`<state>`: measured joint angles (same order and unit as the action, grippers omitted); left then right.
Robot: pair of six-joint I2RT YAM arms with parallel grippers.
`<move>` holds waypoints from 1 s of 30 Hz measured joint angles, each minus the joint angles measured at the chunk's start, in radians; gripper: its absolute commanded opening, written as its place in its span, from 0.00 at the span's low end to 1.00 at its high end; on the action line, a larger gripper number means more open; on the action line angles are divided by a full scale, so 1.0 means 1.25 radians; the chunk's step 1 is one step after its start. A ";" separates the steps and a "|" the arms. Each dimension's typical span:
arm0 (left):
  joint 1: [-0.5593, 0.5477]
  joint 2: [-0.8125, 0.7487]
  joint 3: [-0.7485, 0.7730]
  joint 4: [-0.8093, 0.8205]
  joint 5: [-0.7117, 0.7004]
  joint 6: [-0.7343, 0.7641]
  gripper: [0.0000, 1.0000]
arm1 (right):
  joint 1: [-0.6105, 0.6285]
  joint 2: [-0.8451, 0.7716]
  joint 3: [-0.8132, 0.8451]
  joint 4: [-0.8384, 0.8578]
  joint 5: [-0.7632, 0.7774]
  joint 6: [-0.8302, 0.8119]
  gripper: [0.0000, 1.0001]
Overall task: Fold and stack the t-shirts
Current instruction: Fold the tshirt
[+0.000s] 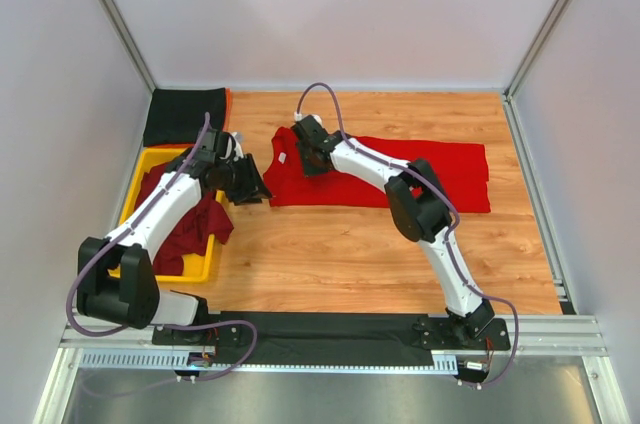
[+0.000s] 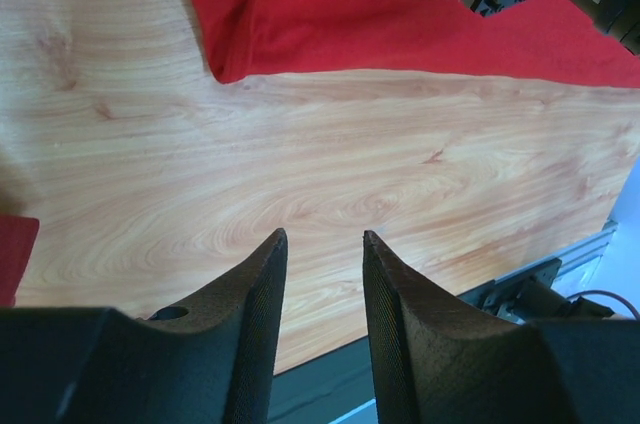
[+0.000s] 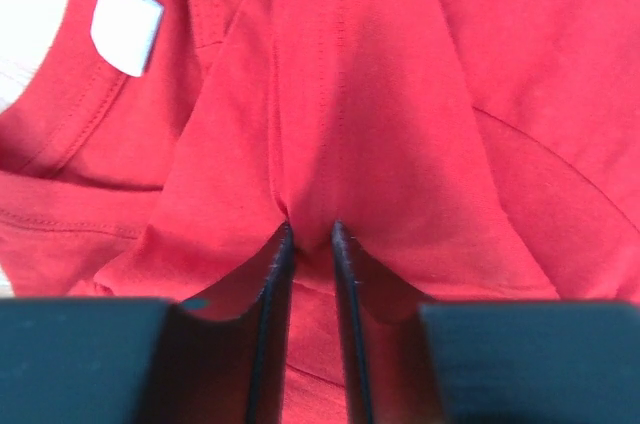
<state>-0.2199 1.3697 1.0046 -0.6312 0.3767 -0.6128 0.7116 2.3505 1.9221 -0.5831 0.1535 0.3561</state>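
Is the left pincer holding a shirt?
No, the left pincer hangs open above the wooden table, with nothing in it.

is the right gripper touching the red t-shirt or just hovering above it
Touching. The right wrist view shows the right gripper pinching a fold of the red t-shirt, with the cloth bunched into a ridge between its nearly closed jaws.

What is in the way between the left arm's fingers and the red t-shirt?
Nothing visible. The left fingers are open over the bare wooden table, and only that wood lies between them and the red t-shirt's near edge. The right fingers are pinched on a fold of it near the white neck label.
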 measured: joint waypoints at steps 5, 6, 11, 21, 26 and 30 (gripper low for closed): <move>0.000 0.002 0.000 0.010 0.005 -0.004 0.43 | 0.000 0.000 0.004 -0.009 0.022 -0.010 0.00; 0.000 0.002 0.000 0.012 0.005 -0.006 0.43 | 0.001 0.000 0.005 -0.010 0.026 -0.010 0.00; 0.000 0.016 -0.001 0.018 0.006 -0.014 0.43 | 0.000 0.000 0.012 -0.016 0.040 -0.010 0.00; 0.000 0.044 -0.003 0.018 0.005 -0.024 0.43 | -0.038 -0.001 0.033 -0.028 0.042 -0.004 0.00; 0.000 0.049 -0.003 0.018 0.002 -0.026 0.44 | -0.078 -0.005 0.038 -0.026 0.015 -0.005 0.02; 0.000 0.071 -0.007 0.039 0.001 -0.034 0.45 | -0.098 -0.010 0.038 -0.019 -0.029 -0.005 0.04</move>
<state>-0.2199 1.4582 0.9962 -0.5827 0.3779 -0.6548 0.5892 2.3379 1.9701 -0.6071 0.1169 0.3504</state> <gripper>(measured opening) 0.450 0.034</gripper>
